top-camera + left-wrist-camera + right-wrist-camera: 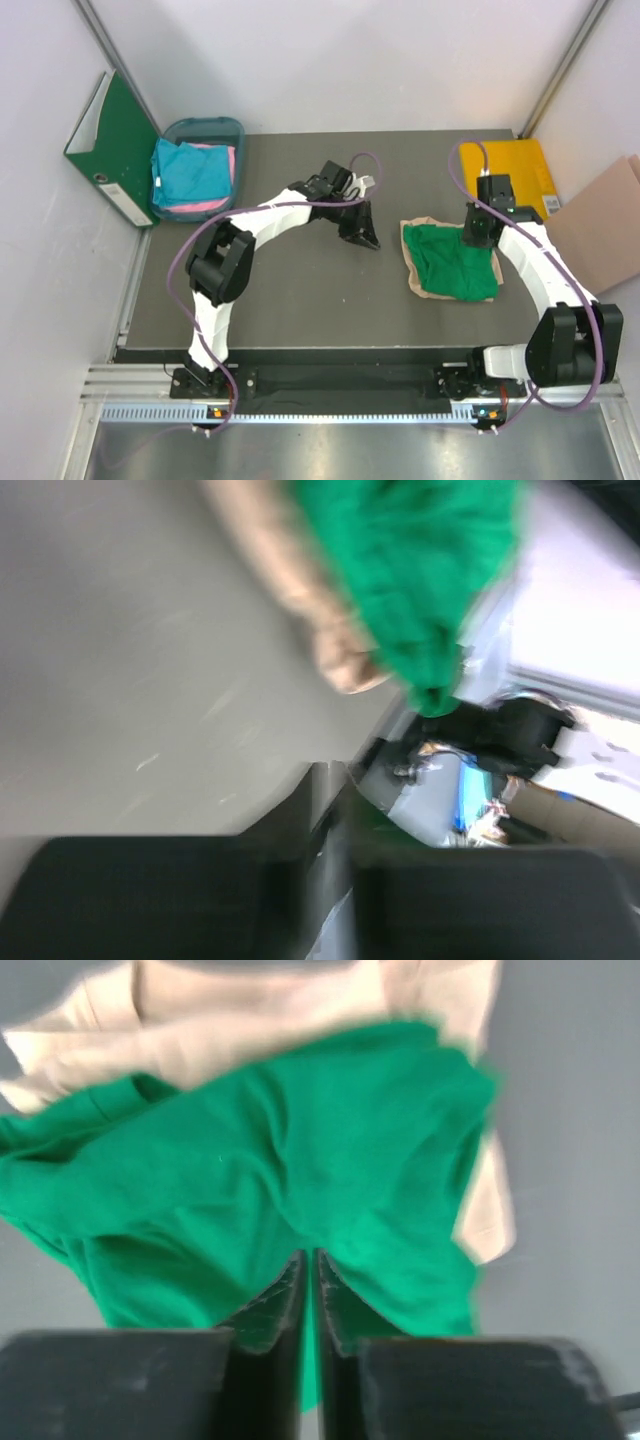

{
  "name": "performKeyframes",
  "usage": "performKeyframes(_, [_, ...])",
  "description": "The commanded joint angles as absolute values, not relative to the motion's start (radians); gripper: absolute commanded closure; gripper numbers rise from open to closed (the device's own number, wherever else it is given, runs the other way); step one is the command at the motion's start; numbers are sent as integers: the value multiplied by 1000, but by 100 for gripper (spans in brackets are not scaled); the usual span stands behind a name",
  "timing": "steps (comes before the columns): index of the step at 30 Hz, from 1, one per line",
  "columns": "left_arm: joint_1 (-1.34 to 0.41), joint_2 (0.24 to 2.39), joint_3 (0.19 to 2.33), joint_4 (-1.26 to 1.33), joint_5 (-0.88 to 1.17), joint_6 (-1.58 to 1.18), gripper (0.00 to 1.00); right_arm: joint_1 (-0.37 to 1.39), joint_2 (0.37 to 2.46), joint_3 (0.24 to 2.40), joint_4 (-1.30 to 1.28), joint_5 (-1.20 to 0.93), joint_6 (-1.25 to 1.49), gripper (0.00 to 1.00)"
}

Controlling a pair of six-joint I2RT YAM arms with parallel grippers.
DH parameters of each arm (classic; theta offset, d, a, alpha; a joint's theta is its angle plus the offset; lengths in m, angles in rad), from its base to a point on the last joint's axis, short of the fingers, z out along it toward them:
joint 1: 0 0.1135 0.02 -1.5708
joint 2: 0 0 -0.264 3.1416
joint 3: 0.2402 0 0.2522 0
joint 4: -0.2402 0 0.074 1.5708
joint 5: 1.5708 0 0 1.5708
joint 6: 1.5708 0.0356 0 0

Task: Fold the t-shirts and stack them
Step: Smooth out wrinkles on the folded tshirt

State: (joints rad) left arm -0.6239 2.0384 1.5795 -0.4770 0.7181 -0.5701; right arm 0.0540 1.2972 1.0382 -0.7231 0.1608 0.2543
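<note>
Far to the left of the green t-shirt (452, 262) a green ring binder (108, 150) leans by the wall. Somewhat nearer, but also well to its left, sits a basket (205, 122) with the teal-blue t-shirt (188, 172) lying flat over the pink t-shirt (222, 203). Both look folded, so I count their folding as done. My left fingers (364, 236) hang over the bare counter (300, 300) just left of the green t-shirt, apart from it. They have hold of nothing that I can see, and my wrist view is too smeared for me to tell how wide they stand. The beige-peach t-shirt (250, 1020) lies under the green t-shirt and shows past its edges, so a stack of two has been started. The green t-shirt on top is rumpled, though, more a loose bundle than a tidy fold. My right fingers (478, 234) are raised above the green t-shirt's right edge, drawn nearly together with only a thin slit between them. Creases in the cloth run beneath their tips, but they hold none of it. Beyond and to the right of the green t-shirt lies a yellow folder (522, 170), no part of the job. By my reckoning I am about halfway. The green t-shirt wants squaring up, and then the teal-blue and pink ones must each be fetched and laid on top.
</note>
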Motion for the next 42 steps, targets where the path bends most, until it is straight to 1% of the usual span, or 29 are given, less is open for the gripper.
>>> performKeyframes(1, [-647, 2097, 1678, -284, 926, -707, 100, 41, 1336, 980, -626, 57, 334, 100])
performKeyframes(5, [-712, 2147, 1776, -253, 985, -736, 100, 40, 1403, 980, -583, 34, 363, 100])
performKeyframes(9, [-755, 2175, 1833, -117, 1037, -842, 100, 34, 1498, 991, -539, 58, 367, 100])
performKeyframes(14, [-796, 2261, 1966, -94, 1129, -877, 100, 20, 1587, 1023, -483, 64, 371, 100])
performKeyframes(17, [-810, 2333, 2000, -91, 1179, -923, 100, 12, 1632, 1064, -486, 58, 367, 100])
performKeyframes(22, [-816, 2425, 1971, -72, 1210, -960, 100, 8, 1643, 1138, -515, 35, 359, 100])
performKeyframes(26, [-816, 2477, 1928, -121, 1210, -910, 100, 8, 1620, 1184, -557, 22, 345, 100])
performKeyframes(30, [-813, 2503, 1881, -156, 1198, -876, 100, -41, 1591, 1203, -577, 35, 336, 100])
performKeyframes(34, [-798, 2496, 1850, -331, 1137, -714, 100, -64, 1592, 1190, -600, 84, 318, 100])
performKeyframes(36, [-787, 2493, 1838, -406, 1111, -669, 100, -69, 1612, 1183, -610, 155, 311, 100])
performKeyframes(38, [-781, 2490, 1821, -439, 1078, -631, 100, -74, 1626, 1171, -604, 208, 305, 100])
performKeyframes(42, [-776, 2482, 1810, -451, 1058, -614, 100, -83, 1664, 1141, -565, 236, 307, 100])
